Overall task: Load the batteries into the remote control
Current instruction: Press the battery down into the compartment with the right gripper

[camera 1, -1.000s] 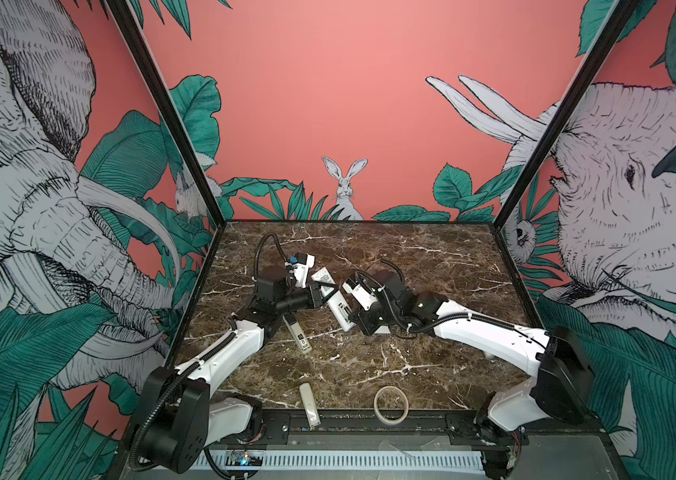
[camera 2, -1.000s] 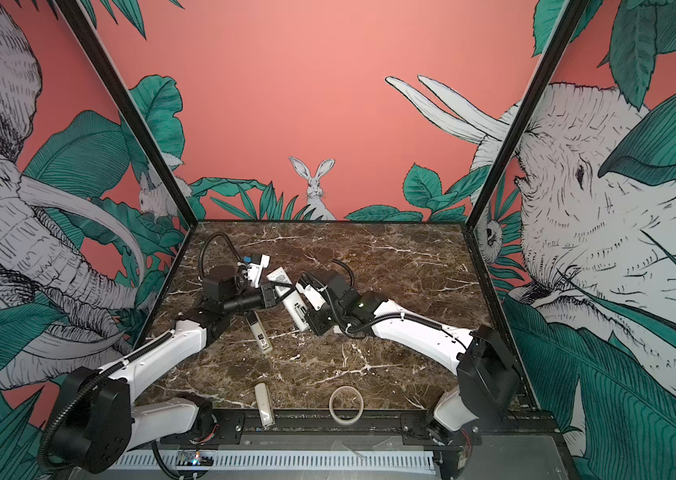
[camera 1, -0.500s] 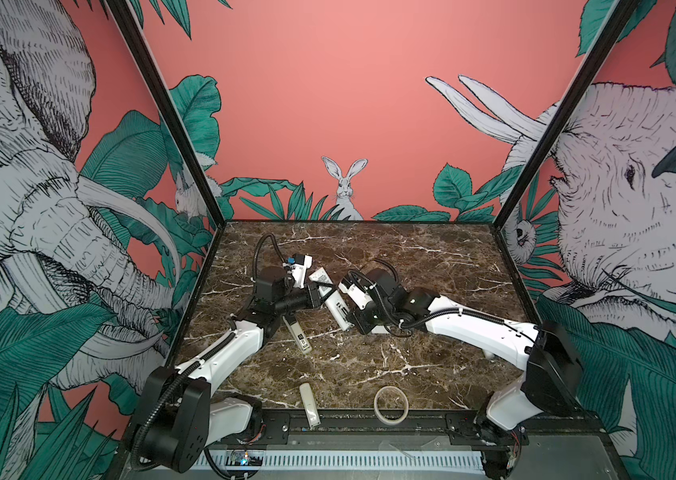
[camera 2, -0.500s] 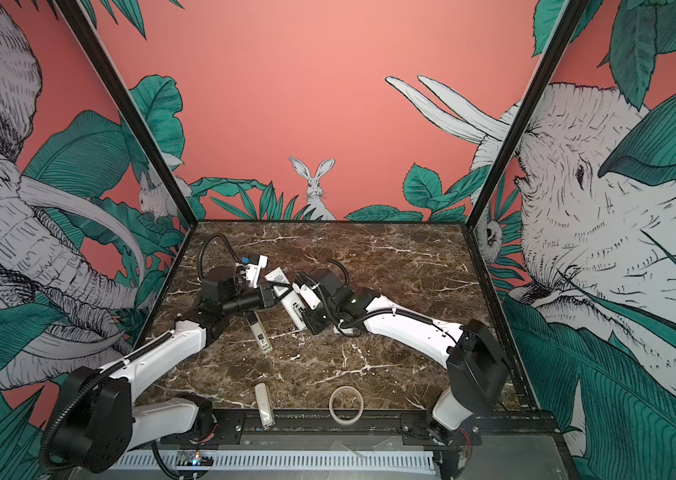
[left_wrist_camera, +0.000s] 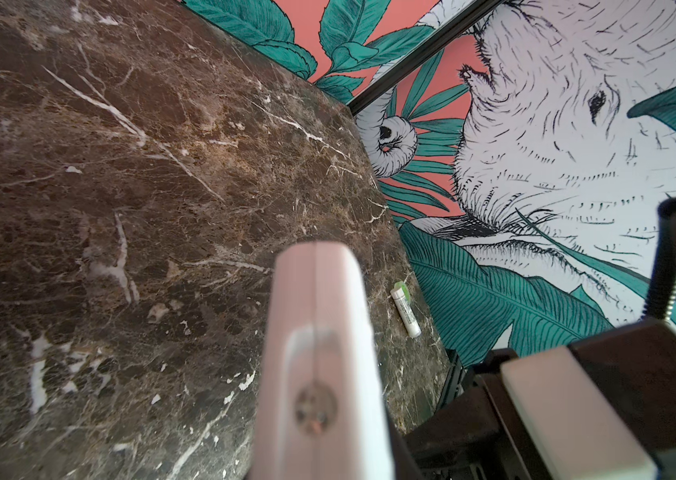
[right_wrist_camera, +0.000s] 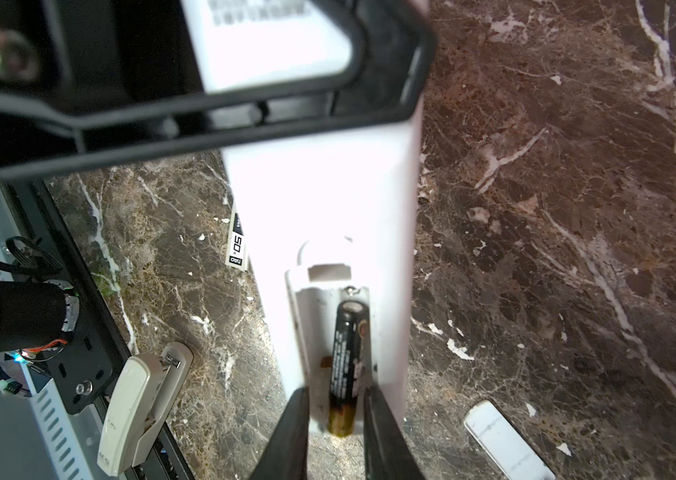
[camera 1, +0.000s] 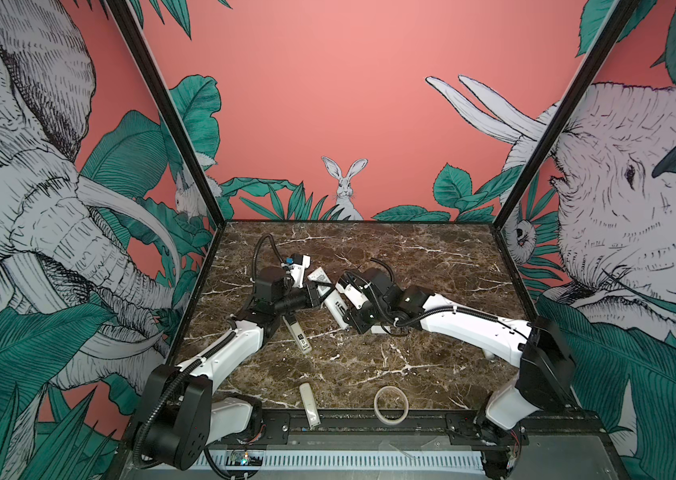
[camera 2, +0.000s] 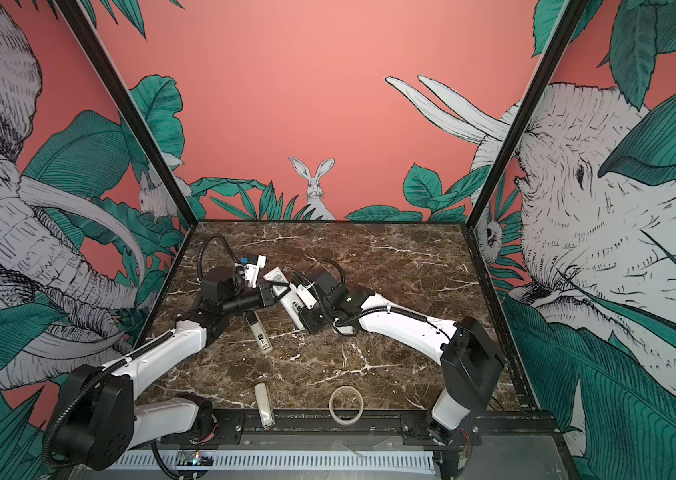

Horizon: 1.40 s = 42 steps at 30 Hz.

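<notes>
One battery [right_wrist_camera: 346, 361] in remote control [right_wrist_camera: 328, 187], right wrist view only | left pincer [camera 1: 318, 292] clamps remote control | right pincer [right_wrist_camera: 336, 419] slightly parted

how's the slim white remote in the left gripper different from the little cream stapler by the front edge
Held versus free: the slim white rectangular remote control is clamped in the left gripper; the small rounded cream stapler lies loose at the brown marble table's front edge. Length: the white remote control is longer, the cream stapler shorter. Shape: the white remote control is square-edged, the cream stapler rounded. Both are pale.
</notes>
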Each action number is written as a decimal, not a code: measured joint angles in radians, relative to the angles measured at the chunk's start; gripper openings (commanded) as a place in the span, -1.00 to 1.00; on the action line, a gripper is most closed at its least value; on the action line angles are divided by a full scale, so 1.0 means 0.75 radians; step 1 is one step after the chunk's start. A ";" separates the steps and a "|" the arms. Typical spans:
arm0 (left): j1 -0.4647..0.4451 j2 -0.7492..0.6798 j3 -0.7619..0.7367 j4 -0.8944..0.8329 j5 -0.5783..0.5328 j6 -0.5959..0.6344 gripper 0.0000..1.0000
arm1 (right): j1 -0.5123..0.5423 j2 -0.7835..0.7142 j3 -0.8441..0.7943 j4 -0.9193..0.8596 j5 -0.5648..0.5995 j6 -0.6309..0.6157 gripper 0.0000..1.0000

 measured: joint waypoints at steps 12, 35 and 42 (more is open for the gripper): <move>0.006 0.002 -0.007 0.025 0.003 -0.016 -1.00 | 0.000 0.001 0.017 -0.024 0.038 -0.001 -0.63; 0.024 0.005 -0.008 0.037 -0.007 -0.037 -1.00 | 0.011 0.092 0.139 -0.082 0.077 -0.005 -0.80; 0.026 0.012 -0.008 0.040 -0.009 -0.040 -1.00 | 0.015 0.104 0.147 -0.082 0.098 -0.001 -0.87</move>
